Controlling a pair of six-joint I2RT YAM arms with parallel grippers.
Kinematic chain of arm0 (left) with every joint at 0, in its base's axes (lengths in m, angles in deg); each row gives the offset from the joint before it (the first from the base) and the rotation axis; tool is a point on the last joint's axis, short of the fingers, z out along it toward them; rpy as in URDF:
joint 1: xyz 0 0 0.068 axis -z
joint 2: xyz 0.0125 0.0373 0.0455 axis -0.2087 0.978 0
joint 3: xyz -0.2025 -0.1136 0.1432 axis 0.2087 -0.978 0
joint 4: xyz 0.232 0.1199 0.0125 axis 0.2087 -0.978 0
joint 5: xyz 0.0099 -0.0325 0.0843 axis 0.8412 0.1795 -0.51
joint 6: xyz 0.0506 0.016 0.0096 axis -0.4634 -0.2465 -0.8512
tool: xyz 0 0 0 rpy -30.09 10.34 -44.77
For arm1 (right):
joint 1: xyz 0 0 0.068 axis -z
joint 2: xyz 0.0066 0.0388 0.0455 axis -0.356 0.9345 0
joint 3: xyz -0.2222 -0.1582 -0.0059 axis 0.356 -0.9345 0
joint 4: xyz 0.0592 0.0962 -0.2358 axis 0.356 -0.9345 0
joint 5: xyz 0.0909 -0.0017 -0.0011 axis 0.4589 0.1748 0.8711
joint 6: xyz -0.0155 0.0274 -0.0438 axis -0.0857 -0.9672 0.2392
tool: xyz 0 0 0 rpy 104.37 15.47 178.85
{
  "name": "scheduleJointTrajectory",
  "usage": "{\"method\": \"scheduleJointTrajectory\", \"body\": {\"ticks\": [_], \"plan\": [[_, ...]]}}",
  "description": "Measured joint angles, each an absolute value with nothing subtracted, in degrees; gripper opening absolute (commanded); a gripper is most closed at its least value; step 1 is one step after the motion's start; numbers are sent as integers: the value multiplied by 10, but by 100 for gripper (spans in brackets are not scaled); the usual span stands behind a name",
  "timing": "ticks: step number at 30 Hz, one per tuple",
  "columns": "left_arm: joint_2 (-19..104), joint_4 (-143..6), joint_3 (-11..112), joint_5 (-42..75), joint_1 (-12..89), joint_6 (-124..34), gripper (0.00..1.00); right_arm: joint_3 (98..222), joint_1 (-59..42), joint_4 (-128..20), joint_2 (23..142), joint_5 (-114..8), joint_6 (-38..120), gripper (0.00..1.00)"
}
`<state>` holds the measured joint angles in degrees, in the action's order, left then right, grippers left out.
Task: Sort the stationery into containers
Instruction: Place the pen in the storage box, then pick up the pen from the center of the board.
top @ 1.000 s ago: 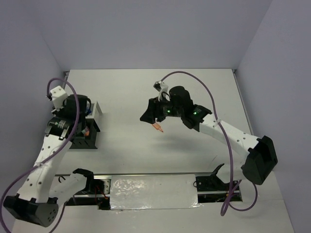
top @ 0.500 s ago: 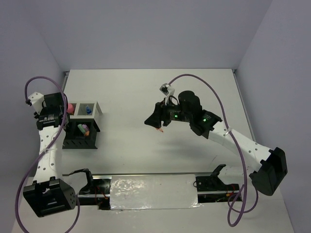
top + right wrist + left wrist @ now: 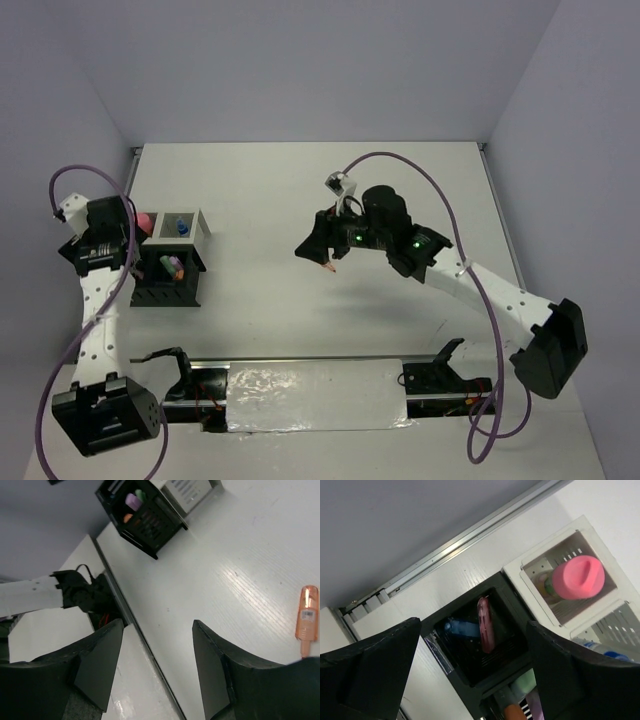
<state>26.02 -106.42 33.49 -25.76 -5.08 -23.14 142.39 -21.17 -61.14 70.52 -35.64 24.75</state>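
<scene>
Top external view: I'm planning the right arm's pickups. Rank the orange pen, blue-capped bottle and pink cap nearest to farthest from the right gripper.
1. Orange pen, on the table beside the right gripper.
2. Blue-capped bottle, far left, in a white compartment.
3. Pink cap, farther left still, in the next compartment over.

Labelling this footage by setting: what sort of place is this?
Likely a robot lab workcell: a white table enclosed by plain grey walls, two table-mounted robot arms, a black-and-white slatted desk organizer.
</scene>
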Motion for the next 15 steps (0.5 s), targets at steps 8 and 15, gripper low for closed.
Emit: {"method": "scheduleJointTrajectory", "body": {"ticks": [8, 15], "plan": [[105, -1026, 272, -100, -45, -263, 99, 1538, -214, -723, 894, -472, 300, 71], [-14, -985, 216, 57, 75, -295, 99, 1682, -214, -831, 1114, -592, 380, 69]]}}
